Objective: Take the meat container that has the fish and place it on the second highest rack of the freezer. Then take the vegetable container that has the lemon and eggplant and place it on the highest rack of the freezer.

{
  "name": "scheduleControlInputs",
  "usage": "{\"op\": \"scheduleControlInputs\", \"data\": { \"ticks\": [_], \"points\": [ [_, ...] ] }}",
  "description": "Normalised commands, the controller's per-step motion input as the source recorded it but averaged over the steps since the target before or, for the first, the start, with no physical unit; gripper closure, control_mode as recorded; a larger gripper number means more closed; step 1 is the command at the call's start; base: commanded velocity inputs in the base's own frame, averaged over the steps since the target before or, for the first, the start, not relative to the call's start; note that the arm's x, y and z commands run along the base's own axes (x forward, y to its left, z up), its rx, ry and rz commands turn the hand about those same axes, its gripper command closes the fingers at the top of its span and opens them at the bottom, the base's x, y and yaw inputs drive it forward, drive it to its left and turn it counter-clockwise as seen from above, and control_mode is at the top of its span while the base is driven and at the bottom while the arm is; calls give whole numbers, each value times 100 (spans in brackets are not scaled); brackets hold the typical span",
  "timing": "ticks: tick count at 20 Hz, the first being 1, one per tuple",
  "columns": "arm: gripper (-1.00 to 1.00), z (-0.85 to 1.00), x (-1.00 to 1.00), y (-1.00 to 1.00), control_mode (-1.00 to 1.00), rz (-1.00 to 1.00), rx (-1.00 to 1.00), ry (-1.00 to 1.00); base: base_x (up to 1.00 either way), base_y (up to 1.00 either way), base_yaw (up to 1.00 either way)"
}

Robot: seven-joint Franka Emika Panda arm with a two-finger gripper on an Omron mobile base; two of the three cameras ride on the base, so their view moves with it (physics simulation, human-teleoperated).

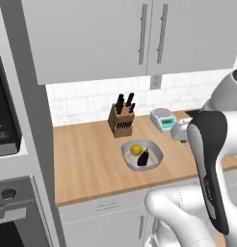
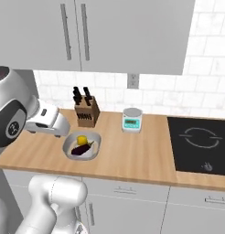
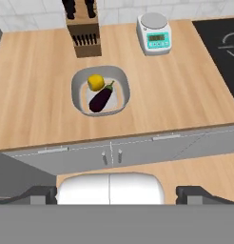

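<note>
Dark-tipped hand (image 3: 117, 193) spread wide, empty, in front of the vegetable container (image 3: 101, 91).

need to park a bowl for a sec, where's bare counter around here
Widest bare counter: left of the container, out to the tall cabinet. Another patch between container and stove, in front of the scale. Crowded at the back, knife block close behind the container.

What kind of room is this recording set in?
A simulated home kitchen: a wooden countertop under grey wall cabinets, with a wooden knife block, a black induction cooktop and a small kitchen scale.
</note>
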Motion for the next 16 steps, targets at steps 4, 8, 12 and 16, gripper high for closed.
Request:
{"op": "scheduleControlInputs", "data": {
  "ticks": [4, 8, 12, 16],
  "points": [
    [-100, 0, 0, 0, 100, 0, 0, 0, 18, 0, 14],
    [-100, 0, 0, 0, 100, 0, 0, 0, 39, 0, 12],
    [-100, 0, 0, 0, 100, 0, 0, 0, 53, 0, 8],
    [-100, 0, 0, 0, 100, 0, 0, 0, 50, 0, 2]
  ]
}}
